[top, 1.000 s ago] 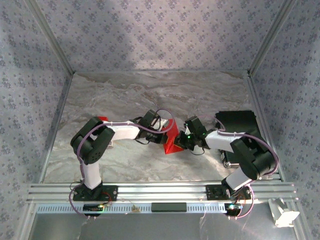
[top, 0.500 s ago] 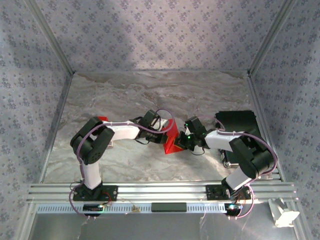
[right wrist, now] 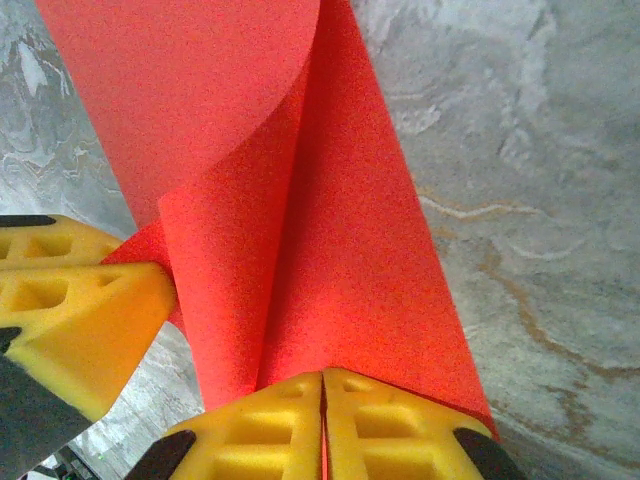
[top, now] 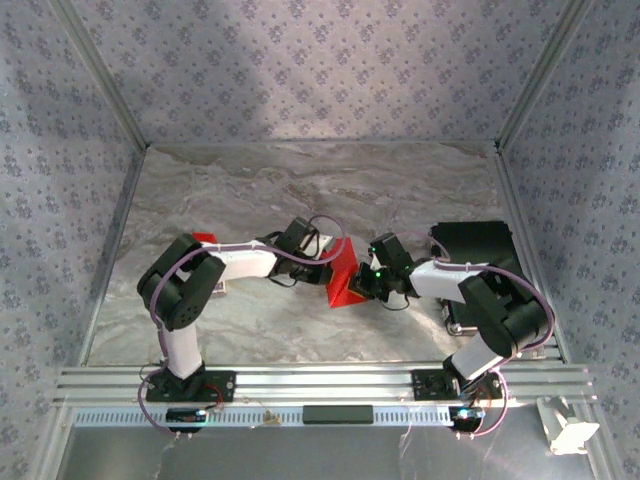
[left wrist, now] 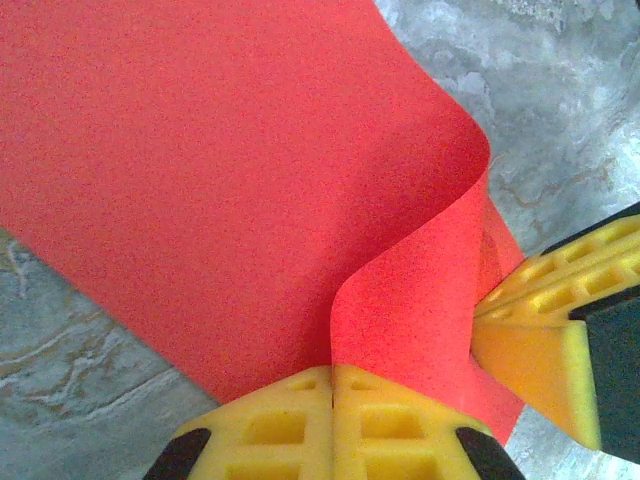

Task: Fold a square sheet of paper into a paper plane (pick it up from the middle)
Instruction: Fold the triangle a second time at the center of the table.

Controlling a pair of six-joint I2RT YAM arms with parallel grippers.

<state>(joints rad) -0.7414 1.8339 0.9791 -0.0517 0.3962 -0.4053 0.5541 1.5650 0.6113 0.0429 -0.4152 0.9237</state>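
Observation:
The square sheet of paper point(top: 343, 280) is bright red and hangs curled between both grippers, just above the marble table near its middle. My left gripper point(top: 327, 272) is shut on one edge; in the left wrist view the sheet point(left wrist: 220, 170) bends up out of the closed yellow pads point(left wrist: 290, 400). My right gripper point(top: 364, 285) is shut on the opposite edge, and in the right wrist view the paper point(right wrist: 350, 230) runs as a folded band from its pads point(right wrist: 380, 410). The two grippers sit almost touching, each one's fingers point(left wrist: 540, 340) visible in the other's wrist view point(right wrist: 70, 310).
A much smaller red piece point(top: 205, 239) lies behind the left arm's elbow. A black box point(top: 478, 246) stands at the right edge beside the right arm. The table point(top: 320, 190) is walled on three sides, with open marble beyond the grippers.
Hardly anything: both grippers keep their hold on the paper, and the left one has edged very slightly away from the right one.

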